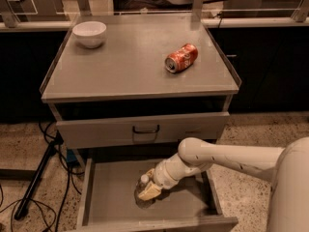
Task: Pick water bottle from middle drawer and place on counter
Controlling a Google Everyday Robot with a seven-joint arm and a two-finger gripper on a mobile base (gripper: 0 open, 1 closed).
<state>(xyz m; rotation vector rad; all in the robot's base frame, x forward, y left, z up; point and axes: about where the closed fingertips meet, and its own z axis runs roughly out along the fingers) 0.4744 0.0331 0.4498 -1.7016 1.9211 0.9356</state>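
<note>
The water bottle (142, 193) stands in the open middle drawer (111, 190), a clear bottle with its white cap on top, near the drawer's centre. My gripper (148, 191) reaches into the drawer from the right on a cream arm and is right at the bottle's body, overlapping its right side. The bottle's lower part is partly hidden behind the gripper. The counter (125, 66) is the flat grey cabinet top above the drawers.
A white bowl (90, 33) sits at the counter's back left. An orange-red soda can (181, 58) lies on its side at the counter's right. A shut drawer front with a black handle (146, 129) is above the open drawer. Cables and a stand leg (36, 173) lie on the floor to the left.
</note>
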